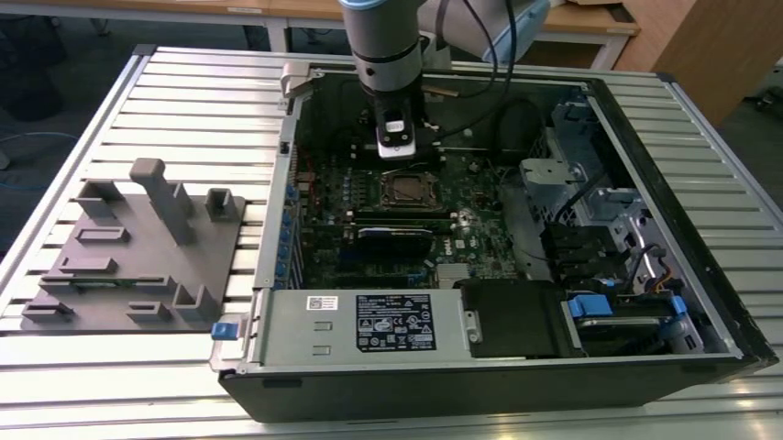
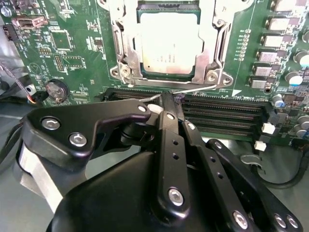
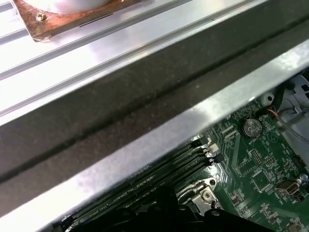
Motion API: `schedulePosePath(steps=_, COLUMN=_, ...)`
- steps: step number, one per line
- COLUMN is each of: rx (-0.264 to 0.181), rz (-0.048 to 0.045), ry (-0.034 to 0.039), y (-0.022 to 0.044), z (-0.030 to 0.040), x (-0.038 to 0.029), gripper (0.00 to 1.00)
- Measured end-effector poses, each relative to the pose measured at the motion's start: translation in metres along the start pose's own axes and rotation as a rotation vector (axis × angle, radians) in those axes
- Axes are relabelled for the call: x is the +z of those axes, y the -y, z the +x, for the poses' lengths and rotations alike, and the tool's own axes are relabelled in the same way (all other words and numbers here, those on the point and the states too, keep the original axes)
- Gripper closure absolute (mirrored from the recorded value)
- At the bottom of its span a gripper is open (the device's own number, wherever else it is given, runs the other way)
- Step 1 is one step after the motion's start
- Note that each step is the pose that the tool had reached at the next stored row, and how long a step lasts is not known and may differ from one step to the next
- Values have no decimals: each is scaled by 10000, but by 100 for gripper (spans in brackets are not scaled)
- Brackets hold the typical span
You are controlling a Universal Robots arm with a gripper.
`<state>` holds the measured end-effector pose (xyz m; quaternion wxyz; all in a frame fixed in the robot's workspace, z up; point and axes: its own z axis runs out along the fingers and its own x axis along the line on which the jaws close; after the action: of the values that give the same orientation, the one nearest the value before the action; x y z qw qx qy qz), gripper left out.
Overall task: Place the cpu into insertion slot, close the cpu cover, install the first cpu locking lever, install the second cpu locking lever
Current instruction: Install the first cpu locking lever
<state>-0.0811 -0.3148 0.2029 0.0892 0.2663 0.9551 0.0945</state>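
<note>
The cpu [image 2: 166,41] lies flat in the insertion slot [image 2: 166,77], its silvery top facing up. The cpu cover [image 2: 124,46] is down around it as a metal frame. A thin wire cpu locking lever [image 2: 198,89] runs along the socket's edge beside the memory slots. My gripper [image 2: 166,100] has its black fingers together at one end of that lever. In the exterior view the gripper [image 1: 395,151] hangs inside the open computer case, just behind the insertion slot [image 1: 404,189]. A corner of the socket frame [image 3: 203,194] appears in the first wrist view.
Long black memory slots [image 2: 222,113] run beside the socket, and a coin battery [image 2: 56,90] sits on the green board. The case wall [image 3: 145,82] is close by. A black card [image 1: 394,240], a power supply [image 1: 367,321] and a grey fixture [image 1: 135,247] lie further off.
</note>
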Motion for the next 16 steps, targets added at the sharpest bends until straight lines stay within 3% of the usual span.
schedulePosePath(steps=16, rx=-25, rz=94, ry=58, y=7, z=1, x=26, gripper=90)
